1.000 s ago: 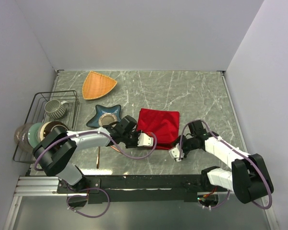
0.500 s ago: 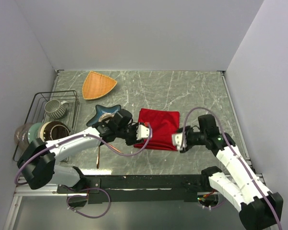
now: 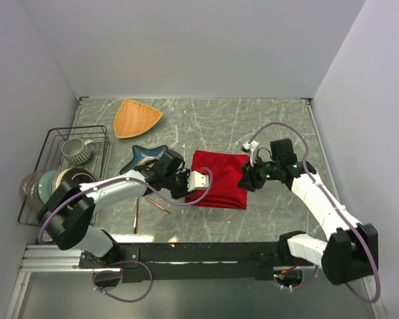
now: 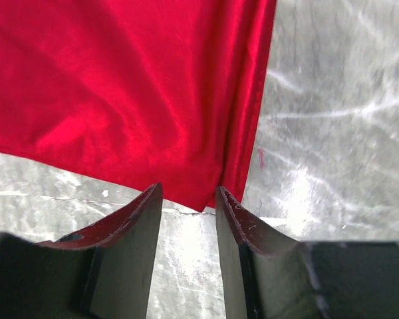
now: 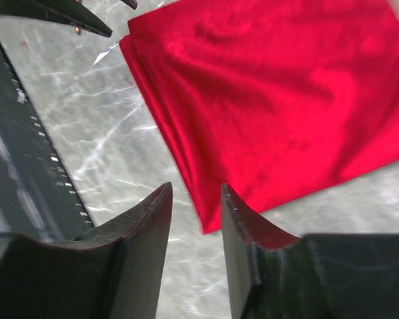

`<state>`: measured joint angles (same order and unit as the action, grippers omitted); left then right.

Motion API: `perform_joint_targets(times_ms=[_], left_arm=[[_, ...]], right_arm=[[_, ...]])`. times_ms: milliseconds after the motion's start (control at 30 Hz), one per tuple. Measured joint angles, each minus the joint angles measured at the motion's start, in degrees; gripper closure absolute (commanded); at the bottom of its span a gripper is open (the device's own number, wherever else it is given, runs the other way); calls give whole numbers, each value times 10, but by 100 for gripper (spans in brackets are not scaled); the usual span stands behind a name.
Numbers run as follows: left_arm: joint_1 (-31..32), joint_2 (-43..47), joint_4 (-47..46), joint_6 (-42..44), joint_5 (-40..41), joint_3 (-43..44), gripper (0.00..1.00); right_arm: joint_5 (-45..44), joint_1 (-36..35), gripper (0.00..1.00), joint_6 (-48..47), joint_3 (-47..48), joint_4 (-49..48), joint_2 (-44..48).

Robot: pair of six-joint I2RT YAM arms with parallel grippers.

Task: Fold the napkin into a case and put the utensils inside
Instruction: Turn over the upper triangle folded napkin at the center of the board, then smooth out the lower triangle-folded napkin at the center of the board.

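Note:
The red napkin (image 3: 221, 179) lies folded into a rectangle on the marble table. My left gripper (image 3: 198, 181) is at its left edge, open. In the left wrist view a napkin corner (image 4: 186, 133) lies just ahead of my left gripper (image 4: 189, 194), not pinched. My right gripper (image 3: 247, 178) is at the napkin's right edge, open. In the right wrist view a napkin corner (image 5: 266, 113) lies between the tips of my right gripper (image 5: 196, 191), loose. Two thin copper utensils (image 3: 156, 205) lie on the table left of the napkin, under my left arm.
A blue star-shaped dish (image 3: 137, 155) sits behind my left arm. An orange triangular plate (image 3: 137, 117) is at the far left. A wire rack (image 3: 50, 142) at the left edge holds a mug (image 3: 75, 150) and bowls (image 3: 53, 187).
My right gripper has moved from the napkin's near right corner up to its right edge. My left gripper has shifted slightly along the napkin's left edge. The napkin lies flatter.

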<state>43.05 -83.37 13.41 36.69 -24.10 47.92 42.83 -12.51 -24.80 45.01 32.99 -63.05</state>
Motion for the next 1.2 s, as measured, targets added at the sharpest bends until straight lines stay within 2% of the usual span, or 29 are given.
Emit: perform_joint_targets(times_ms=[300,600,800,900,967,1200], left_arm=[[0,-47,25,97,7,0,61],[0,-74,26,152,15,0,62],[0,-76,32,176,14,0,81],[0,-75,36,183,12,0,95],[0,-72,41,188,9,0,99],[5,-32,64,199,-3,0,99]], right_arm=[[4,3,66,88,73,15,-164],[5,22,64,132,94,28,-227],[8,43,64,150,112,32,-243],[8,47,64,155,112,33,-243],[8,47,64,161,112,33,-243],[10,47,64,179,112,33,-244]])
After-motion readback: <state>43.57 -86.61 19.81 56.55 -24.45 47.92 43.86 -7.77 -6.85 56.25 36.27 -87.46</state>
